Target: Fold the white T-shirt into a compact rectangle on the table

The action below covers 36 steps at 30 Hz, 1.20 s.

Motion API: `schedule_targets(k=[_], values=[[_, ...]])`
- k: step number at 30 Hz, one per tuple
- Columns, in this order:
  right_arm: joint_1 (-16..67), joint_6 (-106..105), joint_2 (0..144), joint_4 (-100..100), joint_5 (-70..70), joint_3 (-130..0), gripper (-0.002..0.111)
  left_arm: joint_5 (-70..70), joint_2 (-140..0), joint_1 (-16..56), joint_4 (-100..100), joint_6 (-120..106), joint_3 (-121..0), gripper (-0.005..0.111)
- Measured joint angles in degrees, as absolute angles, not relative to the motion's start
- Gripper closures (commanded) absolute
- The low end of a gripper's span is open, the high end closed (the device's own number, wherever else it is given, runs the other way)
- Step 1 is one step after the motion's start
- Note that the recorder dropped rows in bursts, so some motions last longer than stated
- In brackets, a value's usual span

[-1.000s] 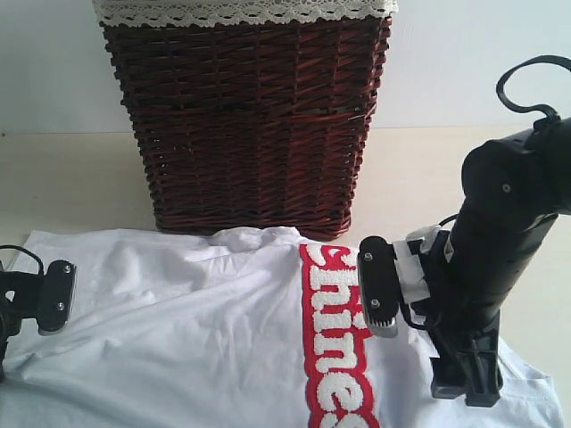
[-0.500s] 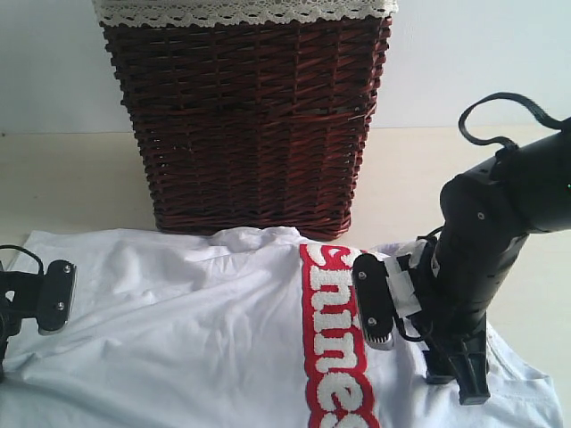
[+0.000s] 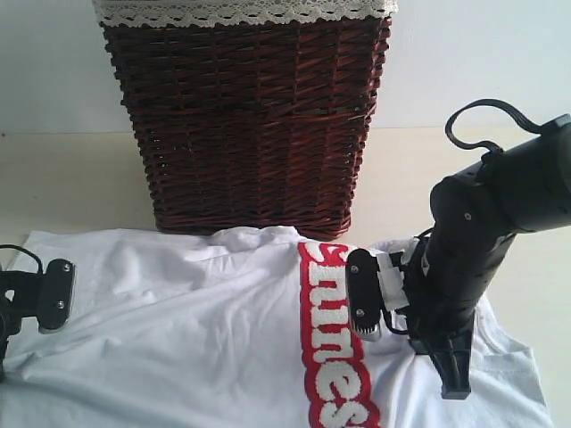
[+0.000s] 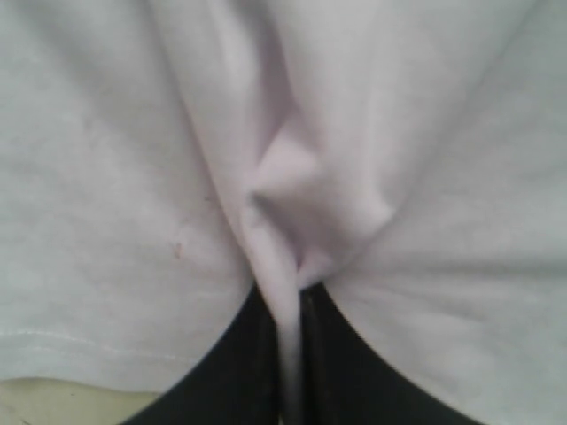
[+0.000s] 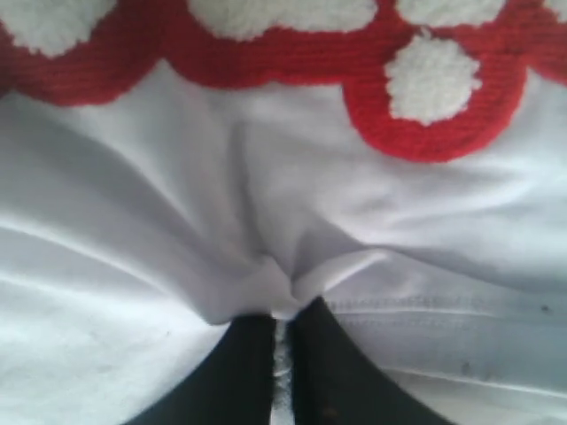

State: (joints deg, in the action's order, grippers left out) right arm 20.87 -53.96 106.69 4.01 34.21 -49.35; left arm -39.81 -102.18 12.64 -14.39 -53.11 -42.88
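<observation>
The white T-shirt (image 3: pixel 196 321) lies spread and wrinkled on the table (image 3: pixel 71 178), its red-outlined letter band (image 3: pixel 330 348) running down the right half. My left gripper (image 4: pixel 288 305) is shut on a pinched fold of plain white cloth (image 4: pixel 283 195) at the shirt's left edge. Just right of the letter band, my right gripper (image 3: pixel 455 385) points down onto the shirt. In the right wrist view this gripper (image 5: pixel 282 314) is shut on a bunched fold beside a stitched hem (image 5: pixel 443 305), below the red letters (image 5: pixel 416 115).
A dark wicker basket (image 3: pixel 250 125) with a lace-trimmed liner (image 3: pixel 241 11) stands on the table right behind the shirt's far edge. Bare table (image 3: pixel 419 178) shows to either side of it. The left arm's black wrist block (image 3: pixel 55 296) sits over the shirt's left edge.
The right arm has moved left and down onto the shirt, and its gripper has gone from open to shut on the cloth. The shirt's right side has shifted. The left arm has not moved.
</observation>
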Motion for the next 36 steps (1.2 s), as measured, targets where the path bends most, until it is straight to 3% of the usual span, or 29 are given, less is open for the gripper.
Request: schedule_targets(k=[11, 25, 36], values=[[20.9, -53.4, 97.6, 4.9, 28.1, -48.5, 0.108, -42.2, -90.5, 12.6, -17.2, -50.7, -43.9, 0.107], [21.2, -29.4, 77.9, 31.8, 37.7, -48.5, 0.108, -47.1, -69.2, 12.9, -24.3, -39.4, -45.0, 0.107], [21.2, -26.8, 64.6, 31.6, 42.3, -48.5, 0.108, -49.9, -54.6, 15.3, -20.6, -34.9, -45.3, 0.107]])
